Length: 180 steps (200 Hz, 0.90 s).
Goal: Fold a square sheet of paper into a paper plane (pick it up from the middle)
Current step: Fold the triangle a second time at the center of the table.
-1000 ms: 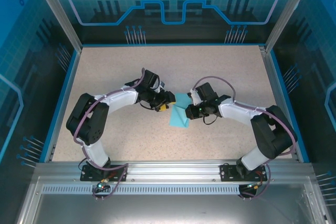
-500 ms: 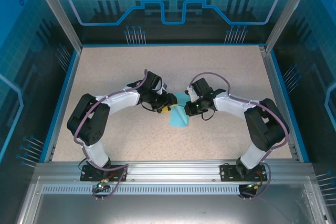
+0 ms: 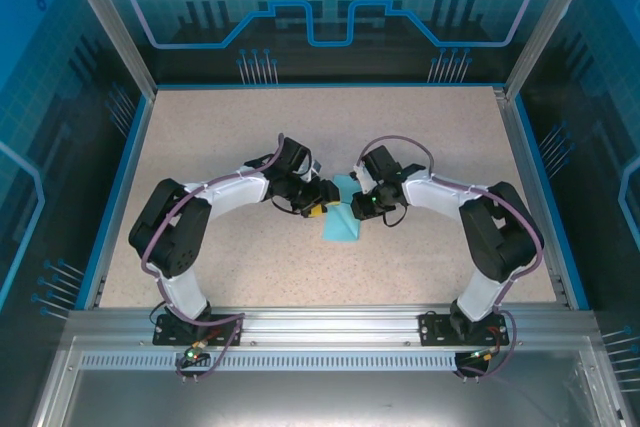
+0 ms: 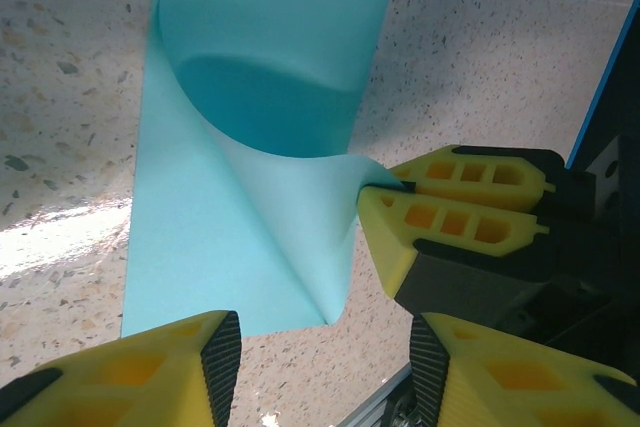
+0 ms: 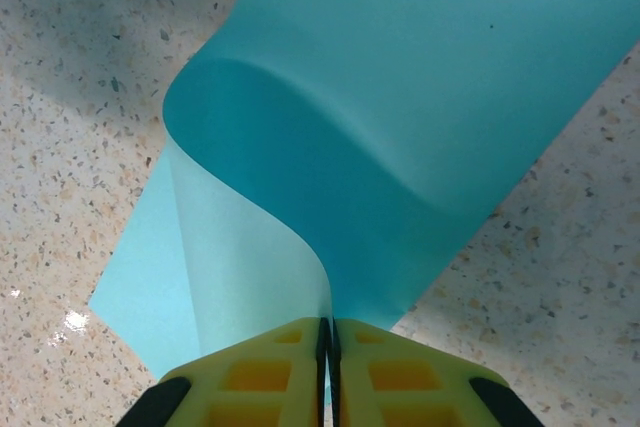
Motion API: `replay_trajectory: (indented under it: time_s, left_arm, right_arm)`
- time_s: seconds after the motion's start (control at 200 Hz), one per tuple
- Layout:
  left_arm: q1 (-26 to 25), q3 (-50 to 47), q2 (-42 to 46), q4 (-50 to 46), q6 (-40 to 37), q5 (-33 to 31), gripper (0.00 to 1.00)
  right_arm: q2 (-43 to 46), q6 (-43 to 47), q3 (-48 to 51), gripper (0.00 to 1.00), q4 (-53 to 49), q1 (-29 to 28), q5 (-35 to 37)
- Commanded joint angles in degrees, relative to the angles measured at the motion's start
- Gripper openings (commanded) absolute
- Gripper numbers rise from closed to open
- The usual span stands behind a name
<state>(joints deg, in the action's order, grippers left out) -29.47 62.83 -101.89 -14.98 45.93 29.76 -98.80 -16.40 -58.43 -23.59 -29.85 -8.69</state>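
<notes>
The square sheet of paper (image 3: 341, 226) is light cyan and lies mid-table between the two arms, one edge lifted and curled over itself. My right gripper (image 5: 328, 332) is shut on that lifted edge, and the sheet (image 5: 400, 97) rolls away from its yellow fingers in a smooth loop. In the left wrist view the right gripper (image 4: 378, 190) pinches the curled sheet (image 4: 250, 147) from the right. My left gripper (image 4: 325, 367) stands open just short of the sheet's near corner, with bare table between its pads. From above, the left gripper (image 3: 322, 207) and the right gripper (image 3: 357, 209) nearly meet over the paper.
The speckled table (image 3: 240, 127) is bounded by a blue raised border (image 3: 118, 187) and transparent walls. A metal rail (image 3: 330, 327) with both arm bases runs along the near edge. Open tabletop lies behind and to both sides of the paper.
The right gripper has moved only slightly and turned a little with the paper edge. The left gripper has edged slightly toward the paper and stays open.
</notes>
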Motion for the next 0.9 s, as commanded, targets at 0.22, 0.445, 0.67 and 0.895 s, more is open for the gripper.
replay_trajectory:
  time_s: [0.22, 0.445, 0.67, 0.895]
  left_arm:
    - [-0.5, 0.4, -1.8, -1.0, -0.6, 0.1, 0.45]
    - [-0.4, 0.2, -2.3, 0.2, 0.7, 0.3, 0.4]
    - [-0.5, 0.0, -2.5, 1.0, 1.4, 0.7, 0.36]
    - [-0.4, -0.7, -2.9, 3.8, 3.6, 1.3, 0.3]
  right_arm:
    - [-2.2, 0.3, -1.7, 0.12, -2.4, -0.1, 1.0]
    - [-2.6, 0.0, -1.5, 0.13, -1.9, -0.2, 0.8]
    - [-3.4, -0.3, -1.9, 0.13, -2.4, -0.3, 1.7]
    - [-3.1, -1.0, -1.2, 0.13, -1.5, -0.2, 1.3]
